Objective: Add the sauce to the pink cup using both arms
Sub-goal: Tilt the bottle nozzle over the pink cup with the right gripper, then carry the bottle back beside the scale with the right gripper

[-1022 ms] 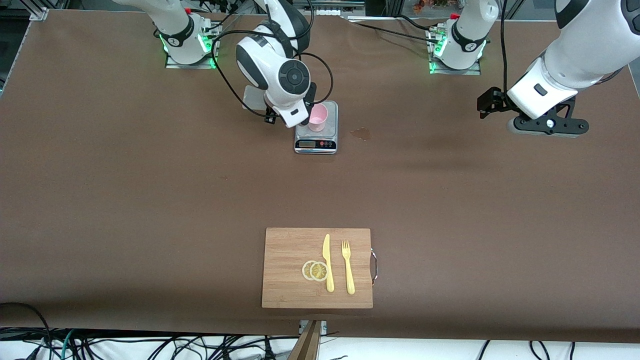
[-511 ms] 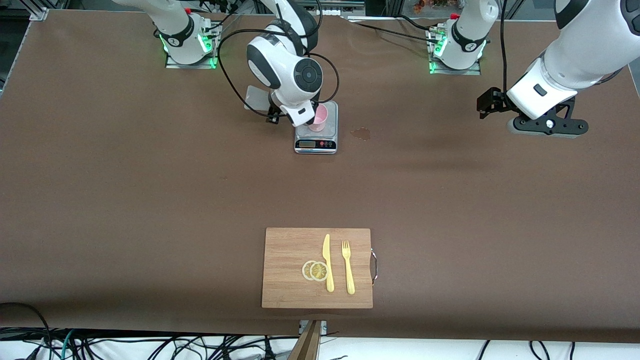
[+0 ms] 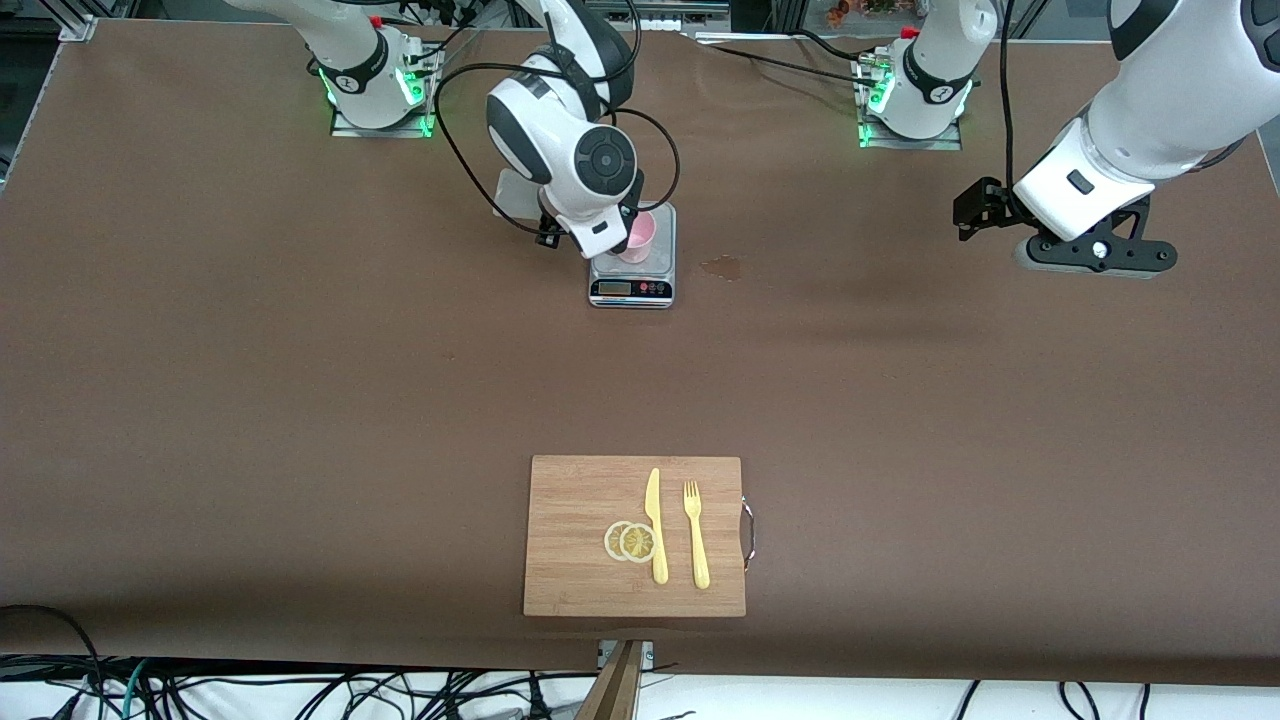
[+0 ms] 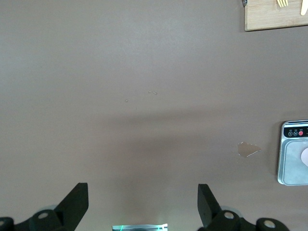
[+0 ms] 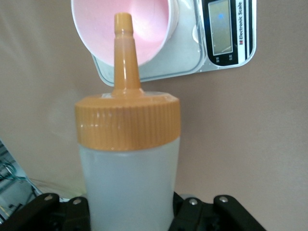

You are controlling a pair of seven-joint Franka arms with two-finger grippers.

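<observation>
The pink cup (image 3: 640, 233) stands on the grey scale (image 3: 632, 290), partly covered by the right arm's wrist. My right gripper (image 5: 130, 216) is shut on the sauce bottle (image 5: 129, 178), a whitish bottle with an orange cap. Its nozzle (image 5: 123, 48) points at the cup's open mouth (image 5: 149, 33), just at the rim. In the front view the right gripper (image 3: 598, 238) is over the scale's edge beside the cup and the bottle is hidden. My left gripper (image 3: 1095, 254) waits open and empty over bare table at the left arm's end; its view (image 4: 142, 202) shows nothing between the fingers.
A small wet stain (image 3: 722, 266) lies on the table beside the scale toward the left arm's end. A wooden cutting board (image 3: 575, 500) with a yellow knife (image 3: 655, 525), a fork (image 3: 695, 535) and lemon slices (image 3: 630, 541) lies near the front camera.
The right arm's wrist has shifted over the scale toward the cup and turned a little. The left arm has not moved.
</observation>
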